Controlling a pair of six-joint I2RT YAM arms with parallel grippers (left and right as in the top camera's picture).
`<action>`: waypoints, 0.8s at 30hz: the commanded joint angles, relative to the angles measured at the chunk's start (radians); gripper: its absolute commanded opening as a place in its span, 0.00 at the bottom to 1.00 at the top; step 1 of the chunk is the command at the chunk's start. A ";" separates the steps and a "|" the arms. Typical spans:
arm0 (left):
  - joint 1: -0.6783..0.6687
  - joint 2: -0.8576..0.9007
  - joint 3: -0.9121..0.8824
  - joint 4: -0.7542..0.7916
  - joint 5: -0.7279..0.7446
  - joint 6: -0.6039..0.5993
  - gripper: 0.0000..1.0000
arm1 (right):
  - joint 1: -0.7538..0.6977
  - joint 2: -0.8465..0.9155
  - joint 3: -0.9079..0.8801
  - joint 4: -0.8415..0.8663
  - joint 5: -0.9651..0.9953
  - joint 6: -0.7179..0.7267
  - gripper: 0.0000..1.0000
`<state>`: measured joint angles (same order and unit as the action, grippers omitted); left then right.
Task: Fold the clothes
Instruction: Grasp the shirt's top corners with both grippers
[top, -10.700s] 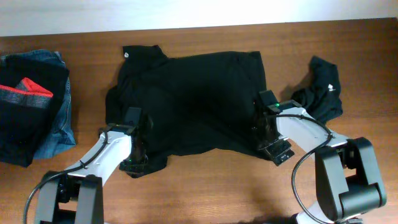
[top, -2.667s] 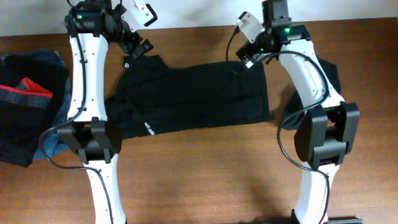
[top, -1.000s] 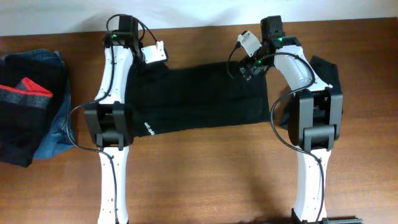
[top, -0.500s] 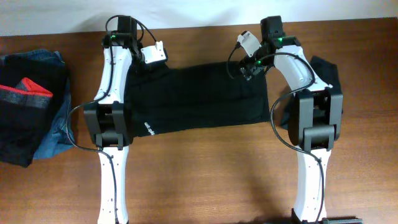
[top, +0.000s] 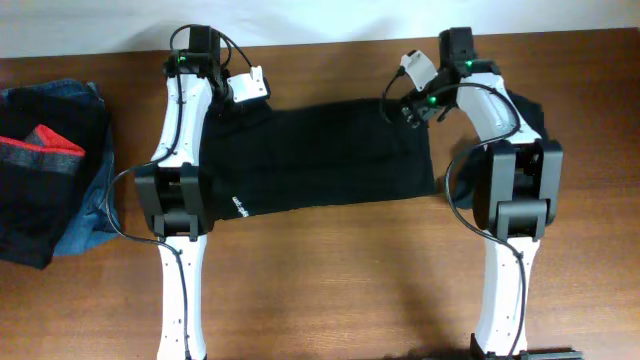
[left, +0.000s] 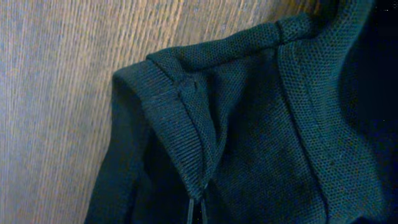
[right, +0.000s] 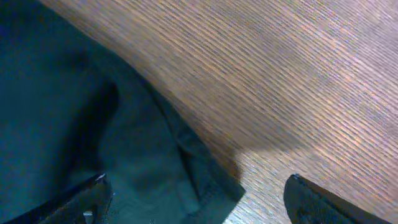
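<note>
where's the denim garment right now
In the overhead view, the denim garment lies at the far left of the table, under the black striped piece.

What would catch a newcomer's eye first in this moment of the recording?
A black shirt, folded into a wide band, lies across the middle of the wooden table. At its far corners are the left gripper, at the collar end, and the right gripper, open over the other corner. A pile of denim and red-striped fabric sits at the table's left edge.

Left gripper (left: 194, 214) nearly cut off below, shirt logo (top: 238, 207) illegible
</note>
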<state>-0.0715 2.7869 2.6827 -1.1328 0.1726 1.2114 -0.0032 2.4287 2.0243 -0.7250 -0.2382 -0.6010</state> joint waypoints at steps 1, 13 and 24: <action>0.002 0.018 -0.002 -0.012 0.034 -0.007 0.01 | 0.002 0.023 0.008 0.007 -0.025 0.007 0.93; 0.002 0.018 -0.002 -0.012 0.034 -0.008 0.02 | 0.002 0.080 0.008 0.011 -0.073 0.007 0.55; 0.002 0.018 0.013 -0.013 0.033 -0.072 0.02 | 0.003 0.077 0.047 -0.039 -0.118 0.008 0.07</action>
<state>-0.0715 2.7869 2.6827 -1.1370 0.1833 1.1824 -0.0032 2.4775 2.0327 -0.7361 -0.3351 -0.5991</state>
